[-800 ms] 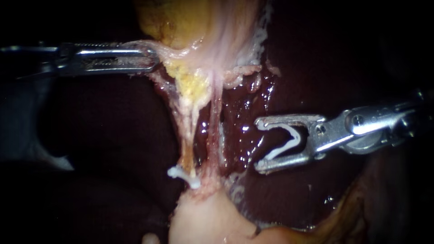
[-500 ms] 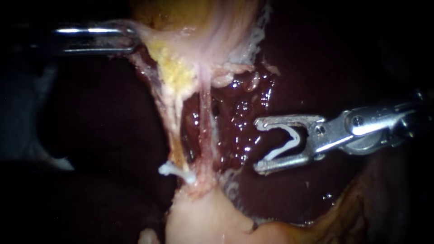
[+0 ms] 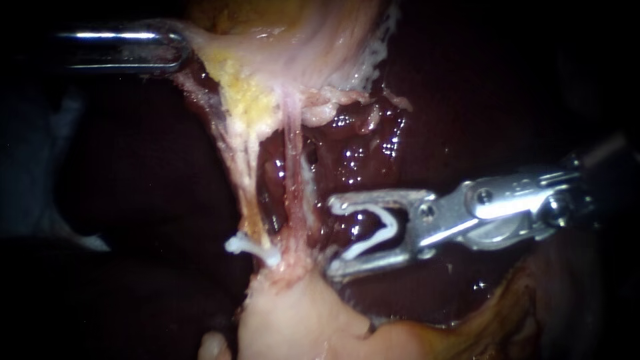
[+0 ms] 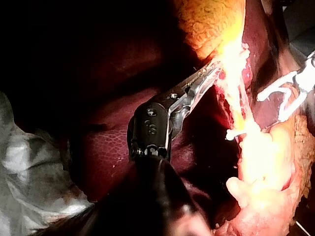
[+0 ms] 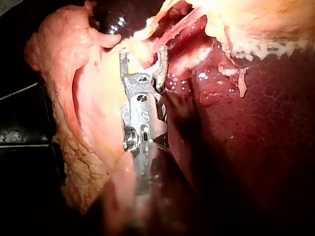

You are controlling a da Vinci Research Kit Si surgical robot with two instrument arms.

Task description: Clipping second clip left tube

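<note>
Two instruments are seen. The right instrument [image 3: 331,235] is held with its jaws spread wide. A loaded clip [image 3: 373,230], white and V-shaped, is seated in them, one leg laid against each jaw. Nothing else is enclosed by those jaws. Their tips are placed just beside the right tube [image 3: 291,173], and the left tube [image 3: 248,193] is found beyond it, apart from them.

The left instrument [image 3: 181,51] is blurred in the endoscope view. In the left wrist view its jaws appear to be closed together on a pale fold [image 3: 223,52], which is drawn taut away from the tubes.

Two tubes are counted, stretched side by side from the fold and a patch of yellow fat [image 3: 248,100] down to a pale mass [image 3: 293,323]. Two clips are counted: the loaded clip, and a set clip [image 3: 252,249] closed across the lower end of the left tube, just above the pale mass. No other clip is carried by that tube. The wet, dark red liver [image 3: 373,140] is seen behind the tubes and the right jaws.
</note>
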